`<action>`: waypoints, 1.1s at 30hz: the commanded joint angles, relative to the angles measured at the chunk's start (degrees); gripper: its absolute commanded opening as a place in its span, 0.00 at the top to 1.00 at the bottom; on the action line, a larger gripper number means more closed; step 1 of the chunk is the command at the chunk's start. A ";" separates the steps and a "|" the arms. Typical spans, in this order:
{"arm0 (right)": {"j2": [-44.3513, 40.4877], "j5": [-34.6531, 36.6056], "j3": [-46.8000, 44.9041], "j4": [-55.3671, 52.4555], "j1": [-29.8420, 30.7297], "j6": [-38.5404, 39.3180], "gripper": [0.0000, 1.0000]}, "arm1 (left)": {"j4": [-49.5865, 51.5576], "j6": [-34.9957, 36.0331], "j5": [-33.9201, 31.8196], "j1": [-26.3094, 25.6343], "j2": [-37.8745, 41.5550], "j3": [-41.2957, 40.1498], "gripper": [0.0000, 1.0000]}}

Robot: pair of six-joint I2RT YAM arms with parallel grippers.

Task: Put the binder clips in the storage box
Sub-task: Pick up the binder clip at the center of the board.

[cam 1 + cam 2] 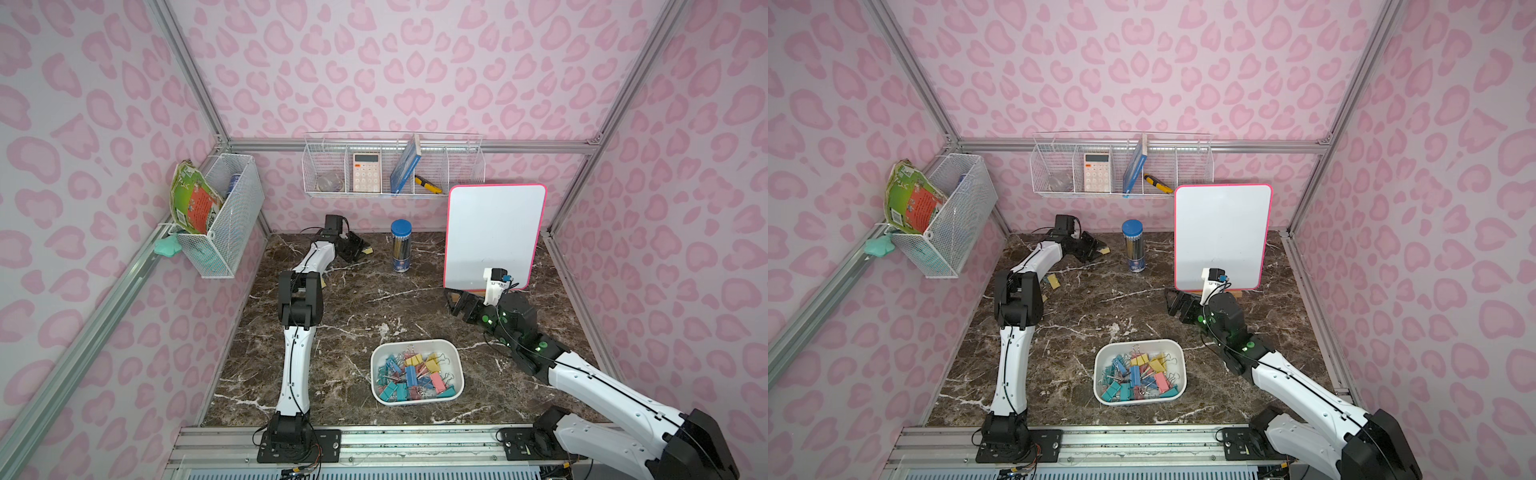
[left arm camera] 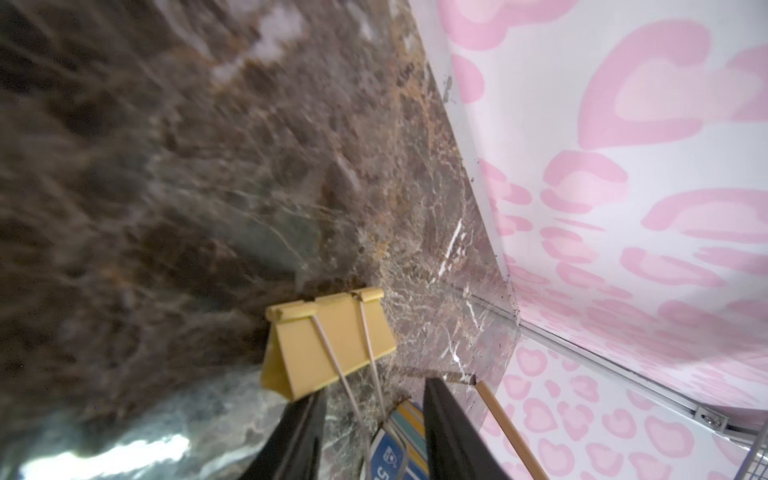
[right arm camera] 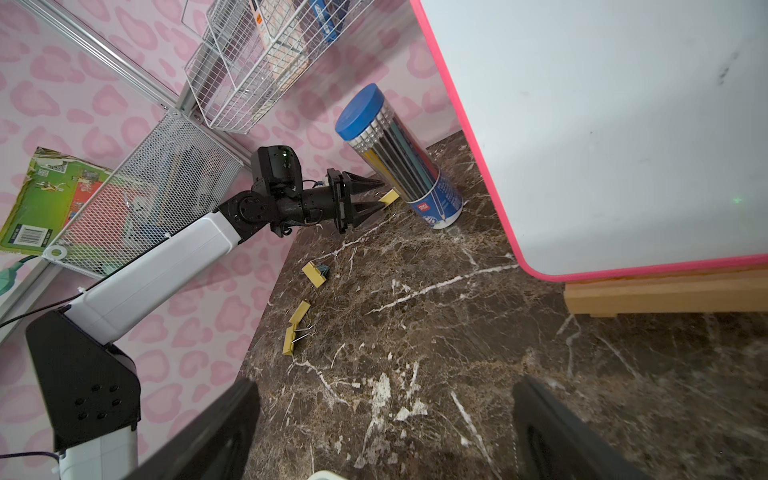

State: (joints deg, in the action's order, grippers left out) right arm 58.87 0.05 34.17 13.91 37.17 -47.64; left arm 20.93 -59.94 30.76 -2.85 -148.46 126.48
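The white storage box [image 1: 415, 343] [image 1: 1139, 343] stands at the front middle of the marble table with a heap of pastel binder clips [image 1: 417, 372] [image 1: 1138, 375] in it. At the back, beside the pencil tube, my left gripper [image 2: 374, 388] [image 3: 380, 195] has its jaws partly apart. A yellow binder clip [image 2: 328, 345] [image 3: 389, 197] sits at its fingertips, the wire handles lying in the gap with neither finger visibly pressing them. Three more yellow clips [image 3: 314, 275] [image 3: 300, 311] [image 3: 289, 340] lie loose by the left wall. My right gripper [image 1: 451, 301] [image 3: 384, 384] is open and empty, raised before the whiteboard.
A blue-lidded pencil tube [image 1: 401, 245] stands at the back, close to my left gripper. A pink-rimmed whiteboard [image 1: 494, 237] leans on a wooden stand [image 3: 665, 297] at the back right. Wire baskets [image 1: 392, 166] [image 1: 226, 216] hang on the back and left walls.
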 commanded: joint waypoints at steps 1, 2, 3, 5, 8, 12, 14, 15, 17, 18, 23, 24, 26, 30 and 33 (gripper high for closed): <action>-0.36 0.92 0.70 -0.82 -0.04 1.05 0.03 | -2.15 -2.87 2.53 0.26 -0.81 0.52 0.66; -0.50 1.03 0.77 -1.11 0.01 1.14 0.03 | -2.28 -3.11 2.84 0.28 -0.94 0.53 0.69; -0.60 1.16 0.72 -1.10 -0.04 1.07 0.03 | -2.30 -3.34 3.07 0.33 -1.04 0.55 0.72; -0.93 1.18 0.29 -0.95 -0.04 0.67 0.03 | -2.67 -3.94 3.96 0.34 -1.28 0.49 0.78; -1.13 1.20 0.01 -0.78 -0.03 0.35 0.03 | -2.97 -4.74 5.05 0.39 -1.48 0.44 0.86; -0.89 1.07 0.34 -0.79 0.02 0.33 0.03 | -2.51 -4.57 5.95 0.35 -1.13 0.12 0.96; -0.52 0.96 0.70 -0.89 0.06 0.35 0.03 | -2.26 -4.31 6.31 0.39 -0.13 -0.84 1.00; -0.28 0.78 0.81 -0.89 0.05 0.35 0.03 | -2.52 -4.15 6.33 0.36 0.60 -1.81 1.00; 0.23 0.43 1.24 -0.73 0.05 0.37 0.03 | -3.91 -3.80 6.08 0.40 2.89 -4.49 1.00; 0.52 0.25 1.36 -0.63 0.04 0.35 0.03 | -4.35 -3.50 6.15 0.47 3.97 -5.47 1.00; 1.66 -0.14 1.94 0.15 0.06 0.35 0.03 | -2.06 1.22 6.24 0.63 11.45 -9.55 1.00; 1.85 -0.06 1.88 0.34 0.03 0.35 0.03 | -2.27 1.68 6.09 0.62 13.70 -11.42 1.00; 2.28 -0.06 1.86 0.65 0.05 0.40 0.03 | -4.49 2.18 5.95 0.42 19.14 -17.84 1.00; 2.96 0.02 2.32 0.87 0.02 0.95 0.03 | -8.81 2.71 5.21 0.01 30.41 -31.81 1.00; 3.35 0.05 2.53 1.02 0.05 1.40 0.03 | -9.36 3.12 5.03 -1.23 39.54 -40.35 1.00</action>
State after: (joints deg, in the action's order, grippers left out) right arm 62.00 0.16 36.12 13.43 37.12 -47.22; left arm 14.00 -58.72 35.83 -3.22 -114.17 90.70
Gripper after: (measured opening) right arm 0.968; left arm 0.066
